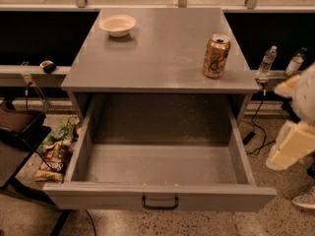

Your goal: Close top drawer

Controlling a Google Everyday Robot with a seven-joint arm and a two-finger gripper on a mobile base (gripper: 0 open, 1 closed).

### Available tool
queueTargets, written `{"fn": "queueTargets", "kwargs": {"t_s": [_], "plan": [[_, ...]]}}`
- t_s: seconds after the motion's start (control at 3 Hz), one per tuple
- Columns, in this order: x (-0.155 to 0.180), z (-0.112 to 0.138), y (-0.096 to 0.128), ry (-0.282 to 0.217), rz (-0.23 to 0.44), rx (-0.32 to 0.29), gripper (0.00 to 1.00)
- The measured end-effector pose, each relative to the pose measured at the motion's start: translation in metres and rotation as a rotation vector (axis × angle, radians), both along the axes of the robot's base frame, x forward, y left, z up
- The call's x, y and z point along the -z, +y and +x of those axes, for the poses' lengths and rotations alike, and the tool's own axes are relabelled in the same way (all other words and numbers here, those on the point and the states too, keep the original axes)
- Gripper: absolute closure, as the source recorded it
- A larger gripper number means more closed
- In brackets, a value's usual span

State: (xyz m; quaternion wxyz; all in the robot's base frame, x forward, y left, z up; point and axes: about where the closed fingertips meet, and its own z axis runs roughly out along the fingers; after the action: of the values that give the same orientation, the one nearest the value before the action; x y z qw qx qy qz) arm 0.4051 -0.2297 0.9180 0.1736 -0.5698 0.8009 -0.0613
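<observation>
The top drawer (160, 196) is pulled far out of the grey cabinet (162, 63). Its wide grey front panel faces me, with a small black bar handle (160, 202) at the centre. The inside of the drawer (160, 163) shows nothing in it. My gripper (291, 145) shows as cream-coloured blocks at the right edge, to the right of the drawer's right wall (241, 146) and apart from it. It is well away from the handle.
On the cabinet top stand a gold drink can (216, 56) at the right and a white bowl (117, 25) at the back left. Snack bags (55, 156) lie on the floor to the left. Two bottles (267, 62) and cables sit behind on the right.
</observation>
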Motion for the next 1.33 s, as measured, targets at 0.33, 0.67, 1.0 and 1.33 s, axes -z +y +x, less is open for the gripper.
{"fn": "queueTargets", "kwargs": {"t_s": [0.33,0.67,1.0,1.33], "plan": [[0.063,-0.042,-0.015,-0.017,-0.001,0.092,0.46],[0.132,-0.071,-0.017,0.02,0.016,0.121,0.69],[0.2,-0.095,-0.01,0.045,0.026,0.107,0.93],[0.214,-0.1,-0.012,0.038,0.024,0.111,1.0]]}}
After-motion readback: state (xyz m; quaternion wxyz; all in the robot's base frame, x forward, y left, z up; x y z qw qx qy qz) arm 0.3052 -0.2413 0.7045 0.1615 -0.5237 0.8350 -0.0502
